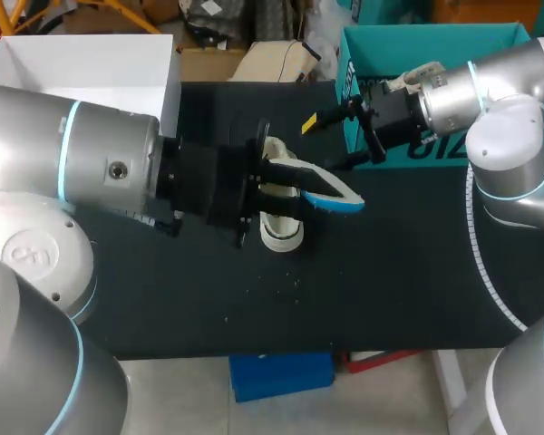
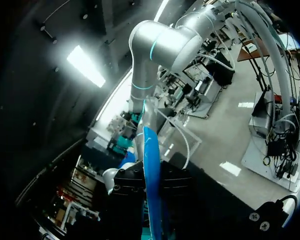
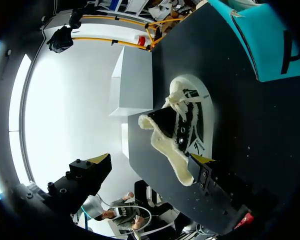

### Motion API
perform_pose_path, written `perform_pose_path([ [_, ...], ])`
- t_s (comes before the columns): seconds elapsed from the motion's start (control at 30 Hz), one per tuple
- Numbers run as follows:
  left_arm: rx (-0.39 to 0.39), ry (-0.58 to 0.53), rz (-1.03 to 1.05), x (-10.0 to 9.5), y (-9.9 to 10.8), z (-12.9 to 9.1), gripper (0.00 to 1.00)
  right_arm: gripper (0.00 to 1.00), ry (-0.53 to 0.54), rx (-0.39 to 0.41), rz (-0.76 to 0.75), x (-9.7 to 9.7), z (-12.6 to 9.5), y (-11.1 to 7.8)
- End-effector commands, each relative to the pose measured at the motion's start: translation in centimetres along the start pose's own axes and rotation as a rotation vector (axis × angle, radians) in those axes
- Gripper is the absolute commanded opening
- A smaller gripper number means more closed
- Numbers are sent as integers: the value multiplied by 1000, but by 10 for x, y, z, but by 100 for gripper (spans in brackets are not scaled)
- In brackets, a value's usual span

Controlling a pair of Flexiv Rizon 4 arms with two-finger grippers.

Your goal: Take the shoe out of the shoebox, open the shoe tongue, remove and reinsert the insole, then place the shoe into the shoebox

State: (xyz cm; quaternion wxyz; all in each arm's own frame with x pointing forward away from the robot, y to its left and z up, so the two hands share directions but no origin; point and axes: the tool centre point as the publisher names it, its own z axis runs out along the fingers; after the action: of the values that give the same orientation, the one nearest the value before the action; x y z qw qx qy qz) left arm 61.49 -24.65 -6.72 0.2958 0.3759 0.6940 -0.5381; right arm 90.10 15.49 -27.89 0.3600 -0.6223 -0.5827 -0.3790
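Note:
A blue-edged insole (image 1: 334, 196) sticks out toward the right from my left gripper (image 1: 286, 175), which is shut on it above the table's middle. In the left wrist view the insole (image 2: 150, 165) stands edge-on between the black fingers (image 2: 126, 197). Under it lies the shoe (image 1: 281, 232), black with a white toe and fleece lining. My right gripper (image 1: 331, 143) hangs open just right of the insole, holding nothing. In its wrist view the shoe (image 3: 186, 125) lies ahead of the open right gripper (image 3: 151, 160), tongue lifted. The teal shoebox (image 1: 435, 45) stands at the back right.
An open white box stands at the back left, seen as a white box (image 3: 135, 80) beyond the shoe in the right wrist view. The black table mat (image 1: 344, 290) is bare along the front. The teal shoebox (image 3: 260, 45) stands beside the shoe.

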Motion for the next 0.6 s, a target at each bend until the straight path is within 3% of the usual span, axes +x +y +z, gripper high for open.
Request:
perform_pose_path([
  [0.03,-68,-14,261,15,-5,-5,0,100,1,-2,0,0,1,0],
  [0.3,-68,-14,261,15,-5,-5,0,100,1,-2,0,0,1,0],
  [0.33,-95,-19,320,14,-11,-5,0,100,1,-2,0,0,1,0],
  [0.43,-89,-14,411,27,-12,3,0,100,1,-2,0,0,1,0],
  [0.6,-99,-64,498,54,9,7,0,100,1,-2,0,0,1,0],
])
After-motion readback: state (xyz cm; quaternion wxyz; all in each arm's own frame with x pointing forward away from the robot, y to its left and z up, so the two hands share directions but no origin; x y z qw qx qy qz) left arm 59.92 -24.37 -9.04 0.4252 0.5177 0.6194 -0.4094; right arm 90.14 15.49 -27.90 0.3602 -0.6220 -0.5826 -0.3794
